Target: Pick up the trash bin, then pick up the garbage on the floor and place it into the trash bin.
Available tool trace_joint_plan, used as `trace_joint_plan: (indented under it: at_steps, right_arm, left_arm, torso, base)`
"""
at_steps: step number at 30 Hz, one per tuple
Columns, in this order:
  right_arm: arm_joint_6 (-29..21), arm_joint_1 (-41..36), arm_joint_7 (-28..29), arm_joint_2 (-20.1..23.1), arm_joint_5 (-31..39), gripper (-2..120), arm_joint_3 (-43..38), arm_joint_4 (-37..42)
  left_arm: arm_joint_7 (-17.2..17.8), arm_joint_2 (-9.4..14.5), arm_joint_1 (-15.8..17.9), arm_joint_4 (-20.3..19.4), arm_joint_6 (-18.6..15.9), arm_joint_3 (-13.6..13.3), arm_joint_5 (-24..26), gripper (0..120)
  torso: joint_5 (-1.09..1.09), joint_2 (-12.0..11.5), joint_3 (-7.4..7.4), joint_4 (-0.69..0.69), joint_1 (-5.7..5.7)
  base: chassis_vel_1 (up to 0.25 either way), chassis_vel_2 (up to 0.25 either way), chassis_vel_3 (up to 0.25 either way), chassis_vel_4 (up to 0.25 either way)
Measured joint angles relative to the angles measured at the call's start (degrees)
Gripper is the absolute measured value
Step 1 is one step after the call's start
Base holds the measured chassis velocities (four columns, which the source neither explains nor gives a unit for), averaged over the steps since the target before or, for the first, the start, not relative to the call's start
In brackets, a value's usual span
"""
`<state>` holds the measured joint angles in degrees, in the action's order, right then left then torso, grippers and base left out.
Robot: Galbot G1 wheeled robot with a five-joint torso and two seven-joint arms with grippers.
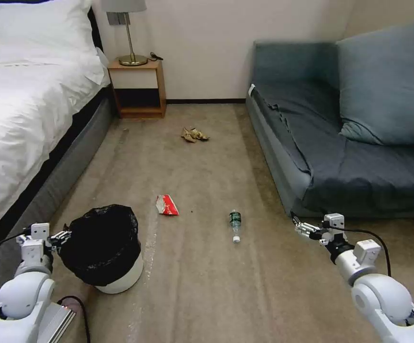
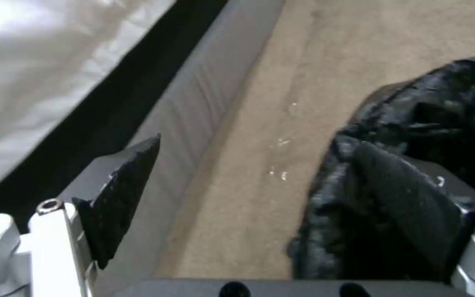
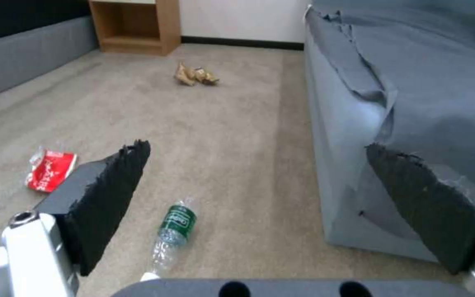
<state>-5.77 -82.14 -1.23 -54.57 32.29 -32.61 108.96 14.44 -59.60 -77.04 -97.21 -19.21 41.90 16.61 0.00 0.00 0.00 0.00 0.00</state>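
Left pincer [image 1: 63,237]: spread wide at the near-left rim of the trash bin [image 1: 103,247]; in the left wrist view one finger [image 2: 408,198] lies against the black bag [image 2: 413,136] and the other [image 2: 125,194] is out in front of the bed's grey side, so it looks lined up to clamp the rim, with nothing held yet.
Right pincer [image 1: 303,227]: released and empty, held low in front of the sofa [image 1: 340,138], probably waiting until the bin is lifted.
Trash bin: upright on the floor [image 1: 207,286] beside the bed [image 1: 21,109], bag spilling over its rim.
Carton [image 1: 167,205]: flattened on the carpet just beyond the bin.
Bottle [image 1: 235,223]: on its side, between the carton and the right pincer.
Wrappers [image 1: 194,134]: crumpled farther off, toward the nightstand [image 1: 138,88].
Stage: bin pick-up at the approach; all litter still on the floor.
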Motion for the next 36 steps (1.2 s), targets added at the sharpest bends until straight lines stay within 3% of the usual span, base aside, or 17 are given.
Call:
trace_joint_plan:
  at_steps: [6,11,23,36]
  right_arm:
    - [-0.01,1.19,0.02,0.14,0.10,100,1.04,-0.66]
    - [-0.06,2.18,0.14,0.17,0.28,100,2.24,-1.20]
    - [0.07,3.05,0.09,-0.34,1.07,100,4.15,-1.21]
    - [0.06,4.16,0.23,0.02,3.44,100,4.46,-1.26]
  left_arm:
    - [-0.32,-0.88,2.28,2.03,-1.24,-3.13,0.03,93]
    - [-0.52,-1.50,4.72,6.65,-1.59,-5.48,-1.99,91]
    - [-1.68,-2.25,7.40,11.47,-0.39,-6.31,-4.38,45]
    - [-2.91,-2.18,7.98,12.51,1.18,-5.80,-4.71,15]
  torso:
    - [0.00,0.00,0.00,0.00,0.00]
    - [0.00,0.00,0.00,0.00,0.00]
    - [0.05,0.00,-0.01,0.01,0.00]
    - [0.01,0.00,-0.01,0.01,0.00]
  base:
    - [0.000,0.000,0.000,0.000]
    - [0.000,0.000,0.000,0.000]
    - [0.000,0.000,0.000,0.000]
    - [0.000,0.000,0.000,0.000]
